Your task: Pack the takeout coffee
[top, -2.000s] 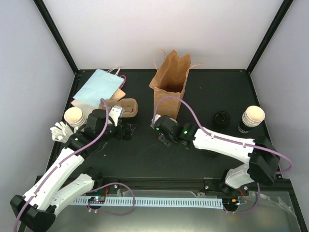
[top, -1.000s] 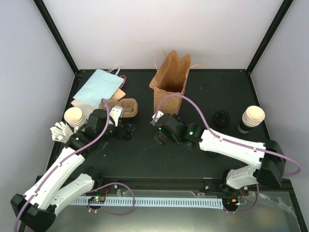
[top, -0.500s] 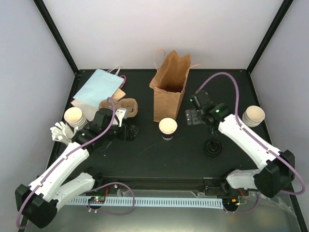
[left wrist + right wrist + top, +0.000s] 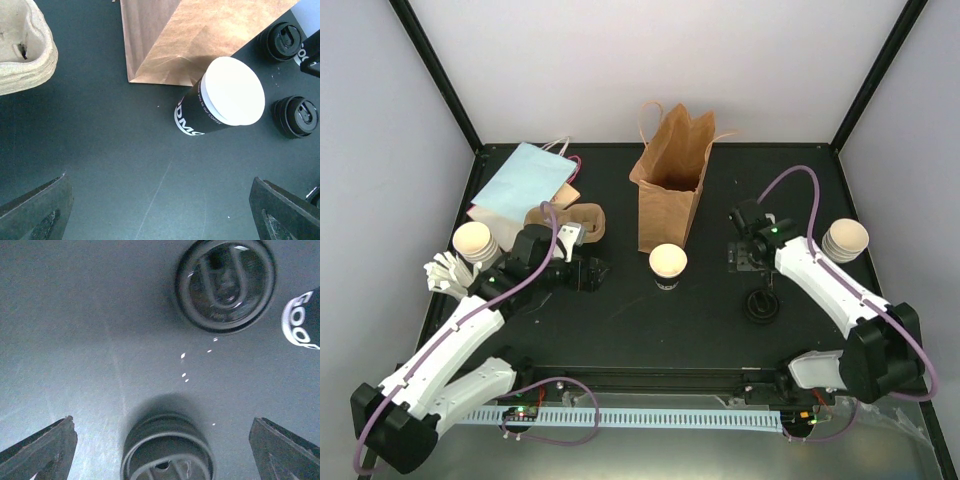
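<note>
- Now: left claw (image 4: 586, 273) spread wide, gripping nothing, above the worktop (image 4: 620, 325).
- Right claw (image 4: 744, 257) likewise released, hanging over two black lids (image 4: 225, 285).
- One lidless cup (image 4: 667, 264) upright, just beside the one brown bag (image 4: 672, 175).
- Two cup stacks: left stack (image 4: 474, 242), right stack (image 4: 844, 241).
- One pale-blue bag (image 4: 523, 180) and one pulp cup tray (image 4: 578, 220) lie back-left.

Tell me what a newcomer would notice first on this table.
The upright brown paper bag at the back centre stands out most, with one lidless paper cup standing just in front of it. To the right, the open right gripper hovers over two loose black lids. A left cup stack and a right cup stack flank the scene.
</note>
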`<action>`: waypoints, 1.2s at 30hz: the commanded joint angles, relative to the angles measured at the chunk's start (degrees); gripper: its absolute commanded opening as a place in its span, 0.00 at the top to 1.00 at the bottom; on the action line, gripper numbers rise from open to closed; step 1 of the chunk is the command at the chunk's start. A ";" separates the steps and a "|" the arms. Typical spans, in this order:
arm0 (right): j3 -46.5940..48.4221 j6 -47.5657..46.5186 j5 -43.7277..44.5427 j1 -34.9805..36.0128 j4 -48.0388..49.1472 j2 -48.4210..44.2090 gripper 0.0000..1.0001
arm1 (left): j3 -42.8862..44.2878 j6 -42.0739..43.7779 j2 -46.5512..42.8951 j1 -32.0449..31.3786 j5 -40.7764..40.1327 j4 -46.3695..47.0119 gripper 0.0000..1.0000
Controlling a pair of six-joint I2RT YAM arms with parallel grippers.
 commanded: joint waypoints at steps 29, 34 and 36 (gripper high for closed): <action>9.12 7.00 10.44 -13.37 12.00 22.43 0.20 | -0.47 0.95 -2.01 -0.09 1.31 1.48 0.01; 9.84 6.79 10.66 -14.11 12.17 24.38 0.19 | -0.42 0.98 -2.10 -0.04 1.19 1.34 0.01; 9.81 6.33 10.21 -14.52 12.71 24.88 0.19 | -0.52 1.03 -2.19 -0.04 1.15 1.33 0.01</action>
